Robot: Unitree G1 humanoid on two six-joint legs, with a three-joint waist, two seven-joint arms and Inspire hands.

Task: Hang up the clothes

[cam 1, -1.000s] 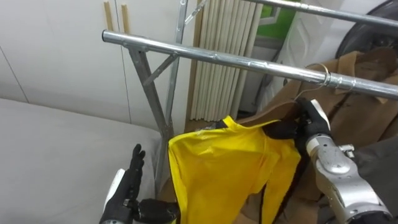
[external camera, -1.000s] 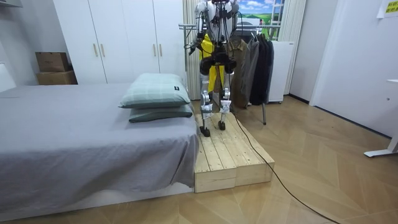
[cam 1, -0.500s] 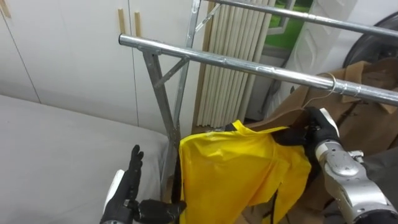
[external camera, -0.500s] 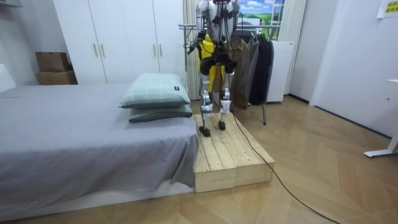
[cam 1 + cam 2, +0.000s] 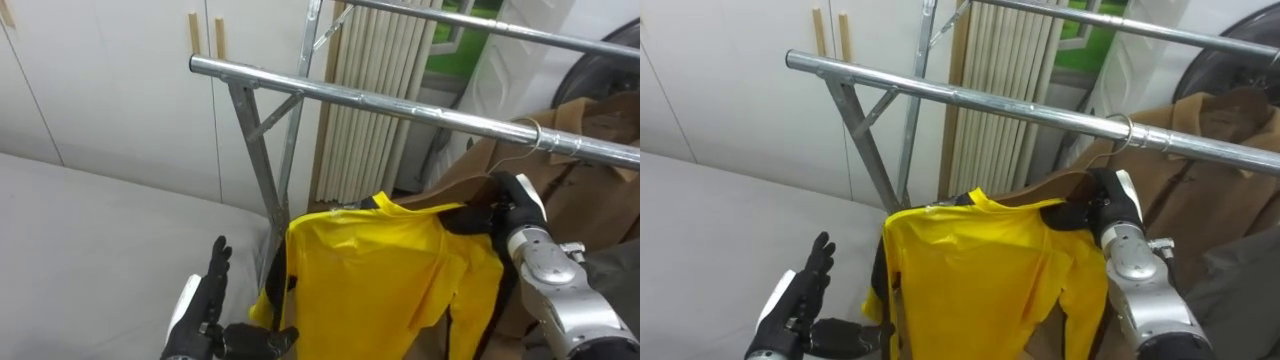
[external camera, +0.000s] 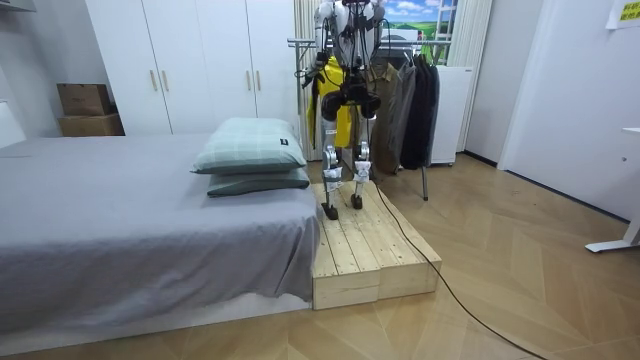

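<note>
The right hand point(image 5: 512, 203) is clamped on the dark neck of the bright yellow fabric shirt point(image 5: 385, 275). It holds the shirt just under the silver metal clothes-rack rail point(image 5: 400, 103), right of its left end, probably ready for hooking. The left hand point(image 5: 207, 305), fingers straight and spread, waits beside the shirt's lower edge.

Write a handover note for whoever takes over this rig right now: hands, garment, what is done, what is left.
Left hand: open, low, near the lower edge of the yellow garment, holding nothing.
Right hand: raised at the garment's top corner, just under the rail; its grip cannot be read.
Garment: hangs spread below the rail, beside the brown coat. A hanger hook sits over the rail above the right hand; I cannot tell whose hook it is.
Done: garment is up at the rail.
Left: confirm the hook is seated, release, withdraw.
</note>
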